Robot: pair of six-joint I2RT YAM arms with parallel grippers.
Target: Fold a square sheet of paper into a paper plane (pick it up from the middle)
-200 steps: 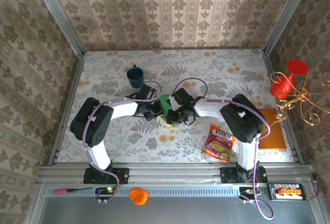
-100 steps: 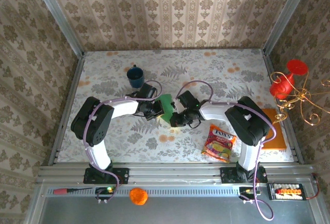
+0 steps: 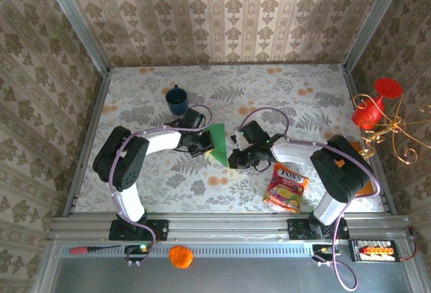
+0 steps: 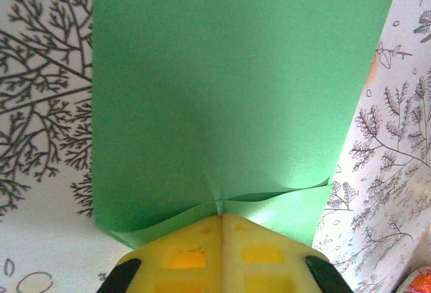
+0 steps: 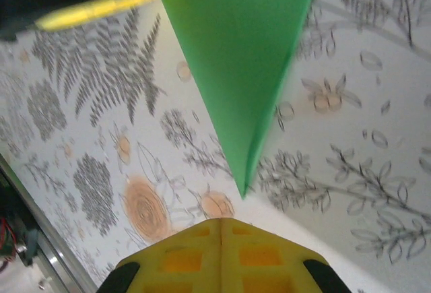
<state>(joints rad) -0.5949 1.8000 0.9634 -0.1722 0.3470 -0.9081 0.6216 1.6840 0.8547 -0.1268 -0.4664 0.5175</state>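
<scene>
The square sheet of paper (image 3: 217, 142) is bright green, folded over, and tapers to a point toward the near side. My left gripper (image 3: 202, 144) is shut on its edge. In the left wrist view the yellow fingertips (image 4: 202, 236) pinch the paper (image 4: 229, 84) where it puckers, and the rest spreads away above the tablecloth. My right gripper (image 3: 236, 157) sits just right of the paper's point, apart from it. In the right wrist view that gripper (image 5: 221, 221) is shut on nothing, with the paper's tip (image 5: 245, 182) hanging just ahead of it.
A blue mug (image 3: 177, 100) stands behind the left gripper. A colourful snack packet (image 3: 286, 186) lies near the right arm, and an orange-brown board (image 3: 357, 172) lies at the right edge. A red and gold ornament (image 3: 374, 108) hangs at the far right.
My right gripper has moved off the green paper and drawn back to the right. The paper, held by the left gripper alone, now shows as a longer pointed triangle.
</scene>
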